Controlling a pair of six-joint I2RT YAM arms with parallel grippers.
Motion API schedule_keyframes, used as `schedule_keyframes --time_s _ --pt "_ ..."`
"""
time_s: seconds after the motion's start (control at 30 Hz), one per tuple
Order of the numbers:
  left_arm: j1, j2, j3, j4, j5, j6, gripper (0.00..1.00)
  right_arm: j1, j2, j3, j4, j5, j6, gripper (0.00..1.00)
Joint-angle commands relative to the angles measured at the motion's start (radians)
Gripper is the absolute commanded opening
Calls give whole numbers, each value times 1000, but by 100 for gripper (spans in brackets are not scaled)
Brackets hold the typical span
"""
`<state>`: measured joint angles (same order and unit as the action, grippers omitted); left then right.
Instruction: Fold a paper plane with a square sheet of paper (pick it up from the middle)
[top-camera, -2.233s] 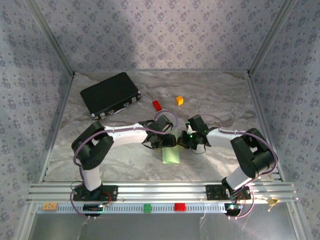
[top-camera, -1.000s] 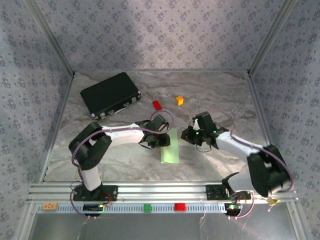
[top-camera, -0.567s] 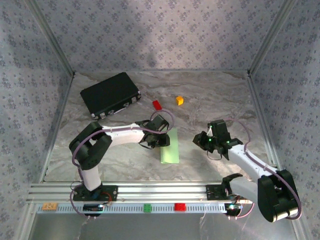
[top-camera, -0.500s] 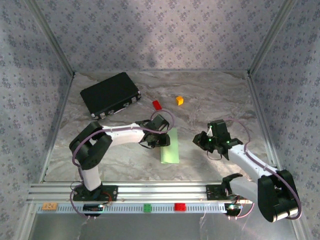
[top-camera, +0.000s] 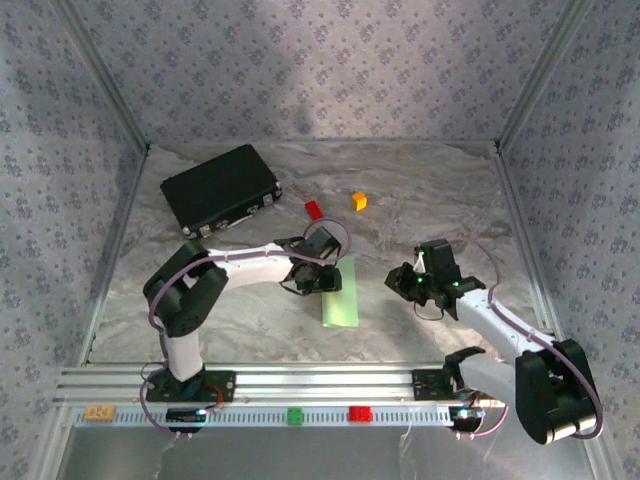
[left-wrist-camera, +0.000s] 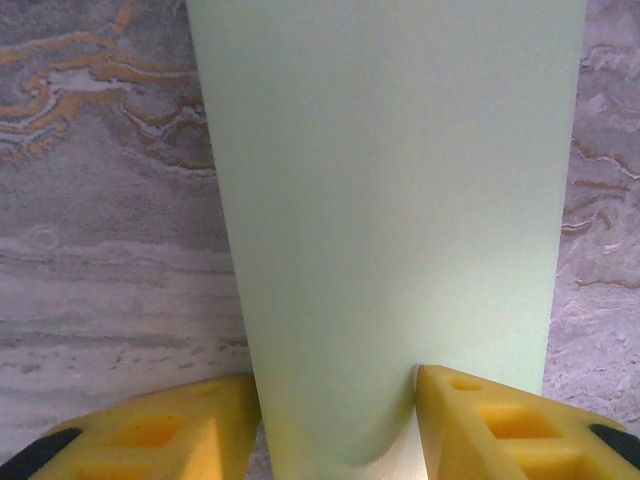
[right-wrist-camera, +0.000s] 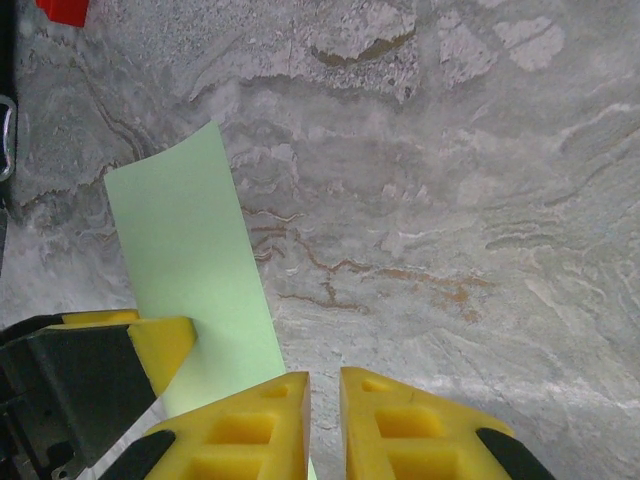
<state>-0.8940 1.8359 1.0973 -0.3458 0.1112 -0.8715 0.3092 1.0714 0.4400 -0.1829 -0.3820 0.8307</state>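
Note:
The square sheet of paper (top-camera: 341, 300) lies on the table, folded into a long, narrow, pale green strip (left-wrist-camera: 390, 180). My left gripper (top-camera: 321, 279) is near its middle. Its jaws (left-wrist-camera: 338, 385) stand apart over the strip. One yellow fingertip (left-wrist-camera: 500, 420) rests on the paper and the other (left-wrist-camera: 150, 430) sits at its left edge. My right gripper (top-camera: 410, 283) hovers to the right of the strip, shut (right-wrist-camera: 325, 385) with nothing between its fingers. The strip (right-wrist-camera: 185, 240) and the left arm's finger (right-wrist-camera: 165, 345) show in the right wrist view. A paper plane is out of view.
A black case (top-camera: 220, 188) lies at the back left. A small red block (top-camera: 314, 210) and an orange block (top-camera: 359, 200) sit behind the grippers. The aluminium rail (top-camera: 250, 385) with a green block (top-camera: 295, 415) and a red block (top-camera: 359, 413) runs along the near edge.
My right arm has swung away from the paper to the right and then held still. The left gripper has stayed near the strip's middle and closed slightly.

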Motion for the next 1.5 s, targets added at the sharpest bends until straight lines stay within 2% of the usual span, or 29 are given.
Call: schedule_keyframes --time_s 0.0,0.4,0.8,1.23,1.47 --pt "-8 91 -14 25 2 27 47 1 7 -7 3 -14 14 17" --pt "-12 106 -13 22 -3 27 48 38 56 7 44 -36 9 16" --pt "-13 111 -14 29 -1 28 47 183 236 110 120 -42 -18 0" --pt "-17 114 -24 41 -2 25 47 261 469 232 193 -92 -34 0" --pt "-19 113 -26 45 0 23 47 271 555 249 147 -50 -48 0"
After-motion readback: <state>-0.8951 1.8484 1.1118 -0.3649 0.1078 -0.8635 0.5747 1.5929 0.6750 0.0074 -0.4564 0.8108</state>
